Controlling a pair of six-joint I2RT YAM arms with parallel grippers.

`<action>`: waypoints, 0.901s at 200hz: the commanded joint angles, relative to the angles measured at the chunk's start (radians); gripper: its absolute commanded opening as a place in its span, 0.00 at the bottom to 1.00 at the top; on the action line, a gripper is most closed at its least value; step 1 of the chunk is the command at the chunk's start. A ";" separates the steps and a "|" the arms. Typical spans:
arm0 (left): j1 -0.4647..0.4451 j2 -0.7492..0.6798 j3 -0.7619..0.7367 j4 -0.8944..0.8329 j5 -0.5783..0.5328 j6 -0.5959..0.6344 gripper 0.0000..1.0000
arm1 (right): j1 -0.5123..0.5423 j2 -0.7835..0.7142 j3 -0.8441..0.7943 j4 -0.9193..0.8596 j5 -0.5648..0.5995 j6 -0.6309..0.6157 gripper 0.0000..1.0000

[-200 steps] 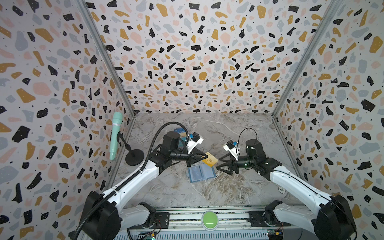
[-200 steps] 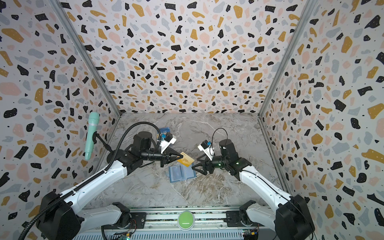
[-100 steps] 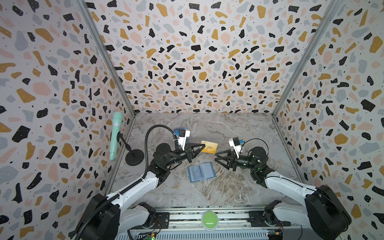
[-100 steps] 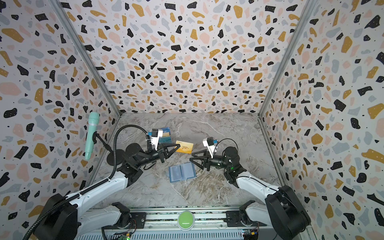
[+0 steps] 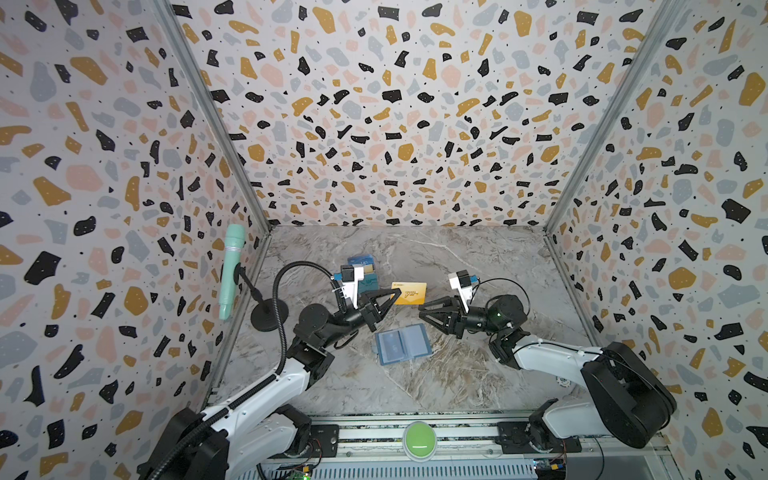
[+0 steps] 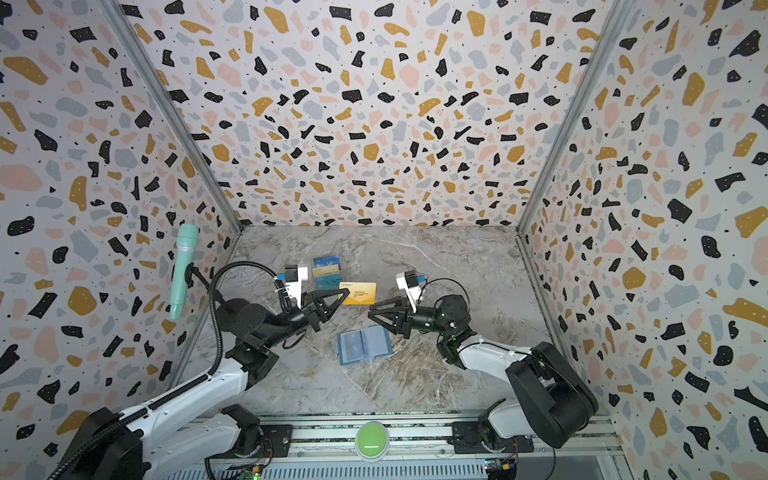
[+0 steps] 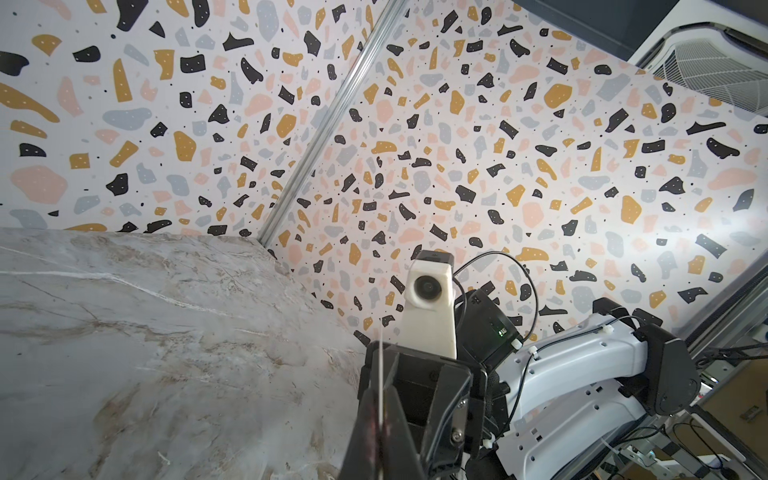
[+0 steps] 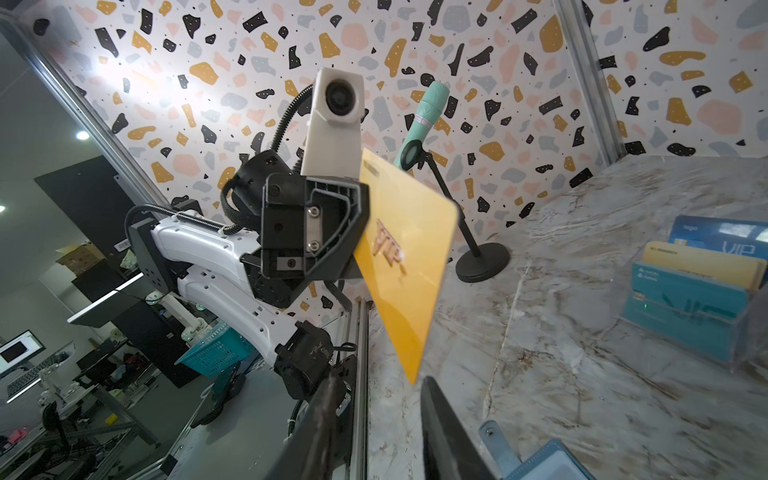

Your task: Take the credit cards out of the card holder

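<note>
left pincer (image 5: 397, 293) clamped on golden card (image 5: 412, 294); right pincer (image 5: 422, 309) narrowly parted, empty; card holder (image 5: 402, 343) lying open

The worktop (image 5: 490, 266) is a grey marble-look slab, veined in white and brown. Near its middle the card holder (image 5: 402, 343) lies spread open and flat, pockets facing up. Farther back and a little to the left stands a clear tiered rack (image 6: 327, 272) with blue and teal cards (image 6: 328, 262) slotted in it. By the left edge sits the round black base of a microphone stand (image 5: 269, 316).
</note>
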 commanded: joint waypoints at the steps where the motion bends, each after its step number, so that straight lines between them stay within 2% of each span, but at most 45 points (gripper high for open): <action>1: 0.004 -0.015 -0.017 0.100 -0.011 -0.028 0.00 | 0.006 0.003 0.046 0.078 -0.008 0.028 0.36; 25: 0.004 -0.026 -0.039 0.106 -0.014 -0.036 0.00 | 0.006 0.029 0.066 0.126 -0.010 0.055 0.36; 40: 0.004 -0.037 -0.052 0.111 -0.017 -0.038 0.00 | 0.007 0.052 0.071 0.169 -0.014 0.083 0.30; 91: 0.004 -0.065 -0.071 0.111 -0.026 -0.038 0.00 | 0.009 0.116 0.082 0.296 -0.017 0.171 0.18; 155: 0.004 -0.063 -0.076 0.111 -0.017 -0.030 0.00 | 0.019 0.177 0.106 0.373 -0.043 0.231 0.04; 168: 0.004 -0.061 -0.074 0.094 0.001 -0.025 0.04 | 0.014 0.177 0.110 0.364 -0.057 0.235 0.00; 180: 0.004 -0.064 -0.067 0.057 0.016 -0.011 0.12 | -0.001 0.169 0.109 0.349 -0.074 0.239 0.00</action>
